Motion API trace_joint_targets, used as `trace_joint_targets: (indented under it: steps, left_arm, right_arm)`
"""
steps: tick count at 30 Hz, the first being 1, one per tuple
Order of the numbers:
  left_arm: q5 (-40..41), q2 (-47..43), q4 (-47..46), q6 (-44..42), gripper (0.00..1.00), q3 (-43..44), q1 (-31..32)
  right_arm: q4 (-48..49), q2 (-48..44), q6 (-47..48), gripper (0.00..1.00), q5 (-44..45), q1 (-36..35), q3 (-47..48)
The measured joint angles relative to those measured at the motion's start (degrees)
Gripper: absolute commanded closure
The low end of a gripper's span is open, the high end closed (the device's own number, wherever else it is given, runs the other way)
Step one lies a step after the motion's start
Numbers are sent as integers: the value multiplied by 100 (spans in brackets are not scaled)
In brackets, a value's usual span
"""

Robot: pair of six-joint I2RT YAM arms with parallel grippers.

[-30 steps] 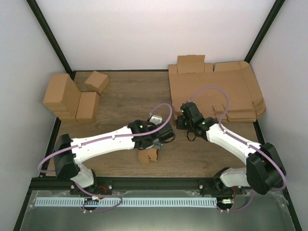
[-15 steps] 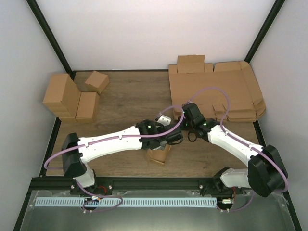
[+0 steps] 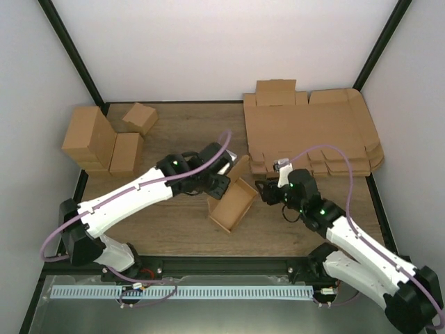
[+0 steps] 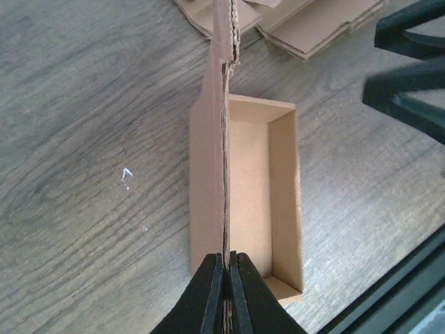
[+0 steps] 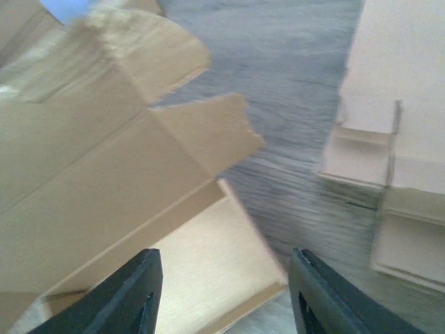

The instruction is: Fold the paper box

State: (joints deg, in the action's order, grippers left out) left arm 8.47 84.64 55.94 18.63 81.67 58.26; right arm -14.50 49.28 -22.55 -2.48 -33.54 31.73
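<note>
While the left gripper (image 4: 223,263) pinches its tall flap, the paper box (image 3: 231,205) sits on the wooden table (image 3: 181,136), a little below the middle of the top picture. The box is a long, thin brown tray with no lid over it. One long flap stands straight up along its side. The two black fingers of the left gripper are squeezed together on the edge of that flap.

In the left wrist picture the box lies in the middle. The flap shows edge-on there, as a thin line running up the frame.

The right gripper (image 5: 224,278) is just to the right of the box in the top picture. Its fingers are spread apart and hold nothing. In the right wrist picture the box fills the left side, and a flap with a jagged edge points toward the middle.

A pile of flat brown sheets (image 3: 306,129) lies in the upper right of the top picture. Some small brown boxes (image 3: 90,136) stand in the upper left.
</note>
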Motion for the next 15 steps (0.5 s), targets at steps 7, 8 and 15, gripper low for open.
trace_joint_targets:
  steps: [7, 8, 15]
  left_arm:
    - [-1106, -24, -2, -645, 96, -39, -400]
    - [-1178, -26, 26, -715, 96, -39, -393]
    - [-1296, -286, 258, -887, 96, -105, -509]
  right_arm:
    - [1241, -1478, 739, 0, -1073, 4, -1106]
    - [1432, -1547, 828, 0, -1233, 4, -1200]
    - [1823, -470, 1650, 1, -1784, 4, -765]
